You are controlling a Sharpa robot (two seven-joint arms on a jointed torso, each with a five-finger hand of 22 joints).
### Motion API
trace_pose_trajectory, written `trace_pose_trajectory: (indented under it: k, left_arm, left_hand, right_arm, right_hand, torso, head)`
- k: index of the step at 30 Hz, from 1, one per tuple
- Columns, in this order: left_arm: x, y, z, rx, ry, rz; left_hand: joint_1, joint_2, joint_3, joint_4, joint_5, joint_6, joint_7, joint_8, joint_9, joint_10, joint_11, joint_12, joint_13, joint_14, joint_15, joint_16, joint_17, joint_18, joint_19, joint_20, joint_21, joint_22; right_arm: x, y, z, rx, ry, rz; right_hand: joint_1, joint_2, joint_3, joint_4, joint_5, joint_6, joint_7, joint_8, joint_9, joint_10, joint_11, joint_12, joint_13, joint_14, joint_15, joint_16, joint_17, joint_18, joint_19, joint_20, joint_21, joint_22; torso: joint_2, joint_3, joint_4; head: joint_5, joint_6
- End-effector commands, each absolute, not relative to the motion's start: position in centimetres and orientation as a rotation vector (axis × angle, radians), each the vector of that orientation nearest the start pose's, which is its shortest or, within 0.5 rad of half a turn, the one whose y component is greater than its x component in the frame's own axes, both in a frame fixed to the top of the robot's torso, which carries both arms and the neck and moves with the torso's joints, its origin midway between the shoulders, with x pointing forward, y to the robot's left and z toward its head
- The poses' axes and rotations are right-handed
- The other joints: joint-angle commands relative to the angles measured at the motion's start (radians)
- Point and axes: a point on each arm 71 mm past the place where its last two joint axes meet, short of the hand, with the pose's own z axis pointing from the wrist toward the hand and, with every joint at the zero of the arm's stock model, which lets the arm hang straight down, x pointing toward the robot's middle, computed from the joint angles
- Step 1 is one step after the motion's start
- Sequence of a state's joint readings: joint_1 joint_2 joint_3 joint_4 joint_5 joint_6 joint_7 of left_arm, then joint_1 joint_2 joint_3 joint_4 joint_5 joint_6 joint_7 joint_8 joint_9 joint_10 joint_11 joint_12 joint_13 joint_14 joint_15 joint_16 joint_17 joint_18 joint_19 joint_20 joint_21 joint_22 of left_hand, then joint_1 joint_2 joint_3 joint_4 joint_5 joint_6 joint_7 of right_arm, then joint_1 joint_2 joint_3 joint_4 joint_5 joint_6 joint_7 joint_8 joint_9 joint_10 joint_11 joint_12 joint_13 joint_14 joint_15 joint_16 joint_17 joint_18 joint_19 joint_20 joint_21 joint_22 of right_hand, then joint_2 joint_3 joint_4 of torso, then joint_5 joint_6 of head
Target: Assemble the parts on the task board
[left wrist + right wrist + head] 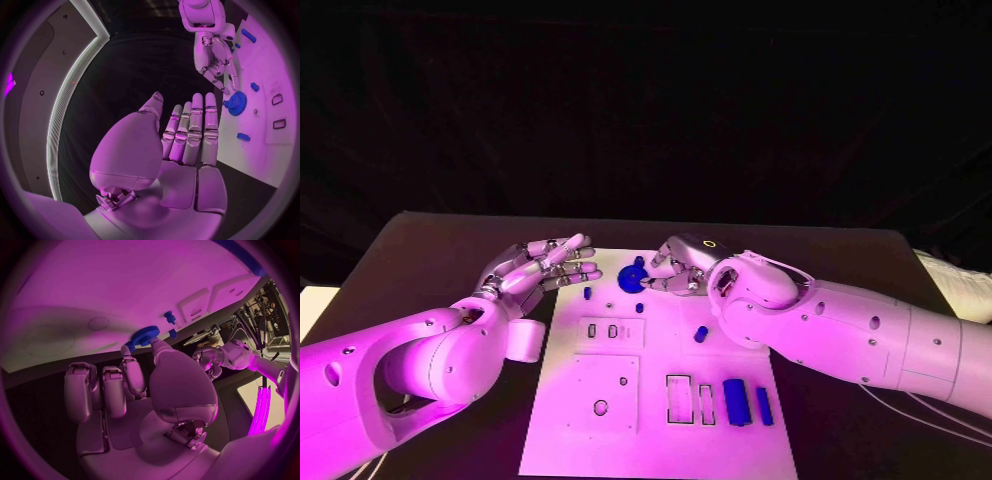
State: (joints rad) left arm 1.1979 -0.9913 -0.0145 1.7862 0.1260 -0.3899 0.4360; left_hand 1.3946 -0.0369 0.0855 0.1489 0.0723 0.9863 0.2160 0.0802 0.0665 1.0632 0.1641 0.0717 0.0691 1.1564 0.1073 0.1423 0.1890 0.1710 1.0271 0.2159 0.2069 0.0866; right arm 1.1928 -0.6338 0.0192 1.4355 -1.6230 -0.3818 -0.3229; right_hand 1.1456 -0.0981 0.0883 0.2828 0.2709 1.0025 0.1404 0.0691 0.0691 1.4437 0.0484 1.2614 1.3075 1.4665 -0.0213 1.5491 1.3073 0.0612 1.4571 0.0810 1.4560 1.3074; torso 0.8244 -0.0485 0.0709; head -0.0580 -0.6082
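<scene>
Right hand (678, 268) pinches blue gear (633, 278) over task board (661, 420); left hand (538, 265) spread flat, holding nothing

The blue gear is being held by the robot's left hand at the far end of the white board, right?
Not quite. The right hand holds the blue gear at the far end of the white board; the head view shows it. The left hand is open, holding nothing.

Head view: high above the bench (444, 240), looking down at the white board (661, 400). Left wrist view: close behind the left robot hand (181, 145), facing the board's far end. Right wrist view: close behind the right robot hand (131, 385). Shared by all three: blue gear (633, 279) at board's 12 o'clock.
</scene>
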Motion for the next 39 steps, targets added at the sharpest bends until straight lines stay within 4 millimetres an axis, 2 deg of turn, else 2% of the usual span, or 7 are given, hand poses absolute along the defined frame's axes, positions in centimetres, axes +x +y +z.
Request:
trace_pose_trajectory:
  k: [1, 5, 8, 12, 19, 29, 39]
  left_arm:
    - [44.2, 21.0, -14.9, -1.227, 1.341, -1.658]
    - [44.3, 21.1, -14.9, -1.228, 1.340, -1.656]
    - [44.3, 21.1, -14.9, -1.231, 1.339, -1.656]
    - [44.3, 21.2, -14.9, -1.232, 1.339, -1.657]
    - [44.4, 21.0, -15.0, -1.232, 1.342, -1.662]
    - [44.7, 21.1, -15.2, -1.235, 1.342, -1.655]
    - [44.9, 21.3, -15.3, -1.238, 1.338, -1.646]
  left_hand:
    - [-0.002, 0.009, 0.001, -0.003, -0.004, 0.000, 0.005, -0.005, 0.000, -0.002, 0.002, -0.004, -0.001, -0.001, 0.006, -0.007, 0.001, 0.012, 0.003, 0.005, -0.002, -0.001]
    - [-0.002, 0.009, 0.000, -0.004, -0.004, 0.000, 0.005, -0.006, 0.000, -0.003, 0.002, -0.005, -0.001, -0.001, 0.006, -0.008, 0.001, 0.012, 0.003, 0.006, -0.003, -0.001]
    - [-0.002, 0.009, 0.000, -0.004, -0.004, 0.000, 0.005, -0.006, 0.000, -0.003, 0.002, -0.005, -0.001, -0.001, 0.006, -0.008, 0.001, 0.012, 0.003, 0.006, -0.003, -0.001]
    - [-0.002, 0.009, 0.000, -0.004, -0.004, 0.000, 0.005, -0.006, 0.000, -0.003, 0.002, -0.005, -0.001, -0.001, 0.006, -0.008, 0.001, 0.012, 0.003, 0.006, -0.003, -0.001]
    - [-0.002, 0.009, 0.001, -0.004, -0.004, 0.000, 0.005, -0.006, 0.000, -0.003, 0.002, -0.005, -0.001, -0.001, 0.006, -0.008, 0.001, 0.012, 0.003, 0.006, -0.003, -0.001]
    - [-0.001, 0.010, 0.001, -0.005, -0.004, 0.000, 0.005, -0.006, 0.000, -0.003, 0.002, -0.005, -0.001, -0.001, 0.006, -0.008, 0.002, 0.012, 0.003, 0.006, -0.003, -0.001]
    - [-0.001, 0.010, 0.001, -0.005, -0.004, 0.000, 0.005, -0.006, 0.000, -0.003, 0.002, -0.005, -0.001, -0.001, 0.006, -0.008, 0.002, 0.012, 0.003, 0.006, -0.003, -0.001]
  right_arm:
    - [50.3, -13.8, -15.2, -0.063, 1.399, 0.686]
    - [50.1, -16.4, -14.6, 0.000, 1.400, 0.803]
    - [50.1, -18.9, -14.6, 0.066, 1.440, 0.871]
    - [50.1, -22.3, -14.7, 0.121, 1.471, 0.898]
    - [49.6, -27.2, -15.7, 0.147, 1.485, 0.847]
    - [49.4, -29.6, -17.4, 0.150, 1.512, 0.783]
    - [49.6, -30.3, -18.5, 0.155, 1.539, 0.756]
  right_hand:
    - [0.030, -0.005, -0.006, -0.006, 0.000, -0.010, 0.000, -0.006, -0.001, 0.000, 0.005, -0.008, 0.047, 0.096, 0.001, 0.000, 0.227, -0.011, 0.004, 0.002, 0.005, 0.023]
    - [0.094, 0.003, -0.004, -0.030, -0.001, -0.009, 0.000, -0.004, 0.000, -0.006, 0.004, -0.021, 0.040, 0.095, 0.001, -0.002, 0.223, -0.010, 0.001, 0.003, 0.002, 0.019]
    - [0.170, 0.007, 0.009, -0.077, 0.000, 0.001, -0.002, -0.001, 0.001, -0.007, 0.001, -0.022, 0.040, 0.096, -0.002, 0.000, 0.227, -0.010, 0.000, 0.001, 0.002, 0.020]
    - [0.234, -0.004, 0.017, -0.128, -0.007, 0.022, -0.006, 0.003, 0.003, -0.007, -0.003, -0.024, 0.040, 0.097, -0.005, 0.003, 0.232, -0.010, 0.001, -0.002, 0.003, 0.022]
    - [0.253, -0.022, 0.004, -0.153, -0.031, 0.019, -0.005, -0.004, 0.000, -0.011, -0.002, -0.036, 0.033, 0.096, -0.005, 0.001, 0.229, -0.010, -0.002, -0.002, 0.001, 0.019]
    - [0.247, -0.030, -0.015, -0.155, -0.042, -0.001, -0.001, -0.008, -0.003, -0.016, 0.001, -0.048, 0.026, 0.096, -0.002, 0.001, 0.228, -0.009, -0.004, 0.000, -0.001, 0.016]
    - [0.245, -0.031, -0.019, -0.155, -0.043, -0.005, -0.001, -0.008, -0.003, -0.016, 0.002, -0.049, 0.025, 0.096, -0.002, 0.001, 0.229, -0.009, -0.005, 0.001, -0.002, 0.015]
  torso:
    - [-0.001, -0.0002, -0.0011]
    - [-0.003, -0.0006, -0.0048]
    - [-0.005, 0.0016, -0.0100]
    - [-0.006, 0.0070, -0.0196]
    - [-0.007, 0.0158, -0.0272]
    - [-0.007, 0.0261, -0.0293]
    - [-0.007, 0.0266, -0.0289]
  head:
    - [0.001, 0.002]
    - [0.001, 0.003]
    - [0.000, 0.004]
    - [0.003, 0.005]
    - [-0.006, 0.008]
    - [-0.006, 0.010]
    - [-0.008, 0.002]
